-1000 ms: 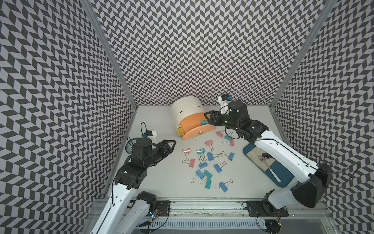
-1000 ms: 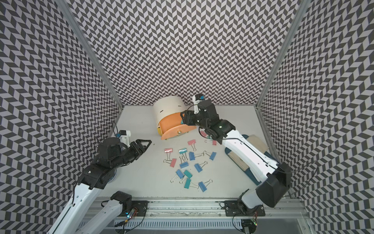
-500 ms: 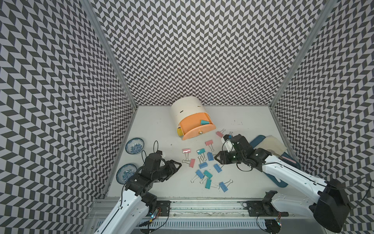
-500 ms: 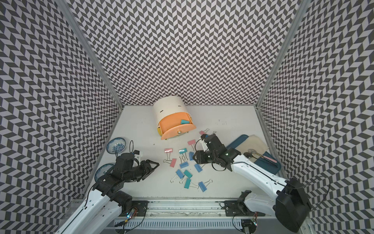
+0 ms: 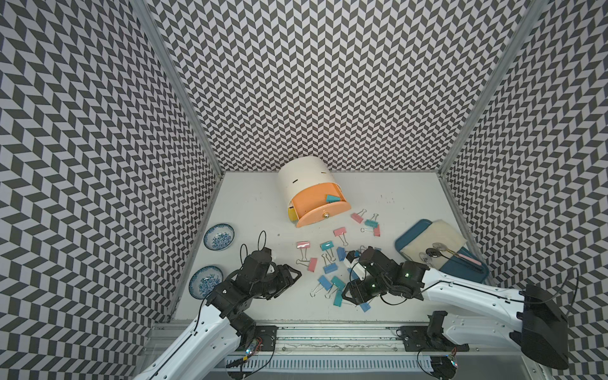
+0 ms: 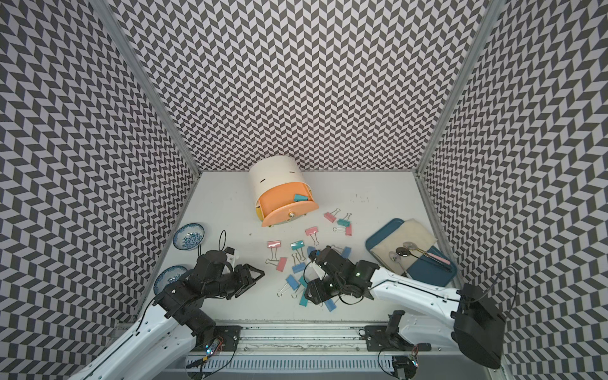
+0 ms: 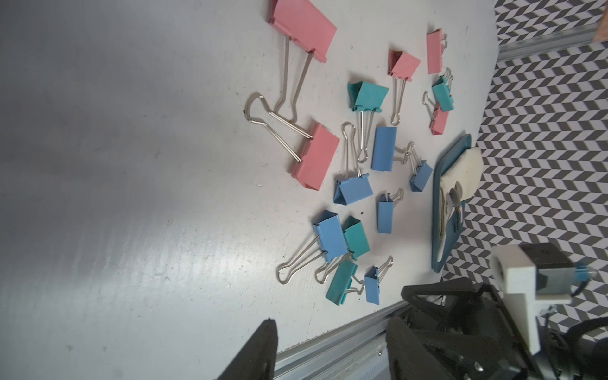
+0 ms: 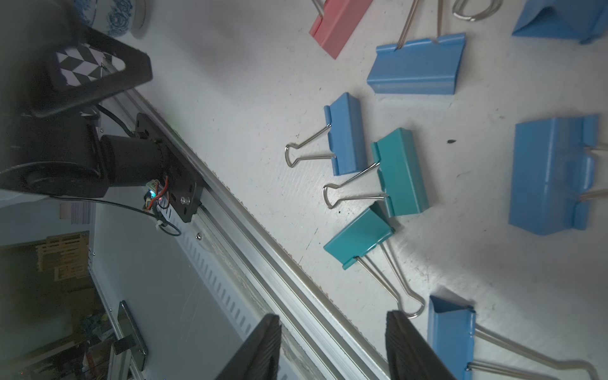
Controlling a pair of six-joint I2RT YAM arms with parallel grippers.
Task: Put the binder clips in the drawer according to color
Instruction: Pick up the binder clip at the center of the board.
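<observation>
drawer unit (image 5: 304, 176), cream shell, stands at the back of the counter (image 5: 250, 204). its orange drawer (image 5: 312, 205) is pulled out. one teal clip (image 5: 332, 198) lies inside, in the corner toward the tray.

the other binder clips (image 5: 329, 269) lie loose on the counter between the drawer front and the front rail. the pink ones sit mostly nearer the drawer, the blue and teal ones nearer the rail.

left claw (image 7: 331, 332): jaws part way open, nothing between them. it hangs low over bare counter on the bowl side of the scatter. nearest is a pink clip (image 5: 312, 264), close but apart.

right claw (image 8: 333, 329): jaws part way open, empty. it hangs low over the front cluster. in the right wrist view the wire loop of a teal clip (image 8: 358, 237) ends just beside one finger (image 8: 408, 345); contact cannot be told. a blue clip (image 8: 450, 332) lies just past that finger.

also present: two blue-patterned bowls (image 5: 218, 237) (image 5: 206, 282) along the left edge, and a teal tray (image 5: 460, 272) at the right carrying a cream cloth (image 5: 441, 235) and spoons (image 5: 431, 258).
</observation>
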